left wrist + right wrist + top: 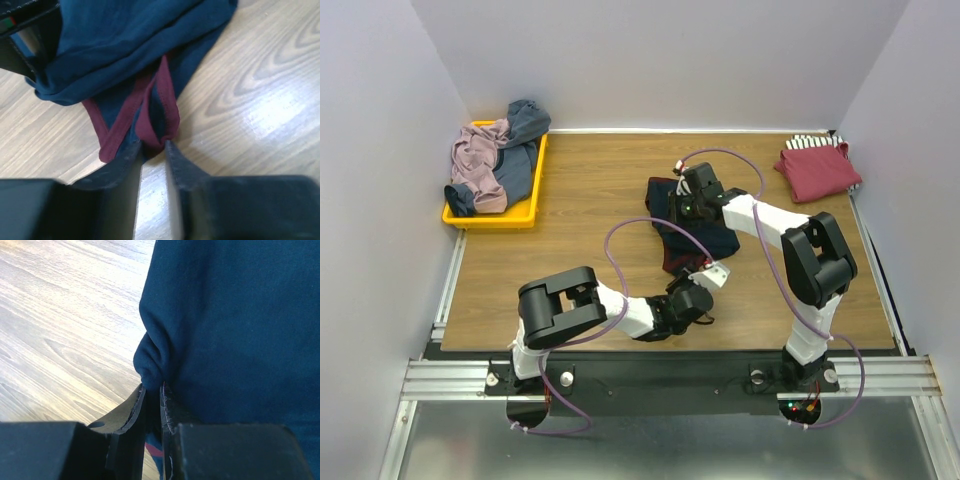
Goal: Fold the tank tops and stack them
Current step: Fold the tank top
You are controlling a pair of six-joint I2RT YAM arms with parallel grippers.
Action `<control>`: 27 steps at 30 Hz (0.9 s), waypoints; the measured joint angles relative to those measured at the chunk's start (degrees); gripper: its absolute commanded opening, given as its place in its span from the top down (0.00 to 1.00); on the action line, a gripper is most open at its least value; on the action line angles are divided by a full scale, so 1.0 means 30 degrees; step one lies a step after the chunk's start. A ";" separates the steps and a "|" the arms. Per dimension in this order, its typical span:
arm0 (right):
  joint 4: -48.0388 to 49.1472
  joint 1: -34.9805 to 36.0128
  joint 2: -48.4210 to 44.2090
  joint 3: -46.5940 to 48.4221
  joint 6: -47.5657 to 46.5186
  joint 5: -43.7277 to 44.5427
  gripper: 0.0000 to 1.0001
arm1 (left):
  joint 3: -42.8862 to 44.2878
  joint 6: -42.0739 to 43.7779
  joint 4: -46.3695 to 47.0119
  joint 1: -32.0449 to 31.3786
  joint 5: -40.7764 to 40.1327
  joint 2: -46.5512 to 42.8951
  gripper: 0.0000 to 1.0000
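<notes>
The large navy jersey (705,240), soft cloth with maroon trim (160,100), lies bunched near the middle of the wooden table (590,180), between the two arms. The right fingers (682,205) sit at its left edge. In the right wrist view the right fingers (131,412) are pressed nearly together, with a fold of the navy jersey (240,315) pinched between them.

The left fingers (698,285) reach the near edge of the cloth. In the left wrist view the left fingers (172,157) stand partway closed, a narrow gap of bare table showing between them, and a loop of the maroon trim lies right at their tips. Both tips seem to touch the loop, but I cannot tell whether it is actually clamped.

At the far left a yellow plastic tray (490,220) holds a crumpled mauve cloth top (475,165) and a grey-blue cloth top (525,125), which drapes over the tray's far rim. At the far right a dark red cloth top (817,172) lies folded on a black-and-white striped top (808,142), only the edge of which shows.
</notes>
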 measured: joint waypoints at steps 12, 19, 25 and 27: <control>0.0015 -0.0036 0.0000 0.0000 0.0073 -0.0044 1.00 | -0.0801 -0.0925 0.1304 0.0845 0.0131 -0.0648 1.00; 0.0015 -0.0036 -0.0066 0.0000 0.0087 0.0182 1.00 | -0.1515 -0.2871 0.1639 0.2040 0.1989 -0.2004 1.00; 0.0007 -0.0036 -0.0707 0.0000 0.0087 0.0838 1.00 | -0.1880 -0.4044 0.1880 0.2739 0.3439 -0.2186 1.00; 0.0007 -0.0036 -0.0969 0.0000 0.0131 0.1129 1.00 | -0.2091 -0.4444 0.1982 0.2929 0.3985 -0.2193 1.00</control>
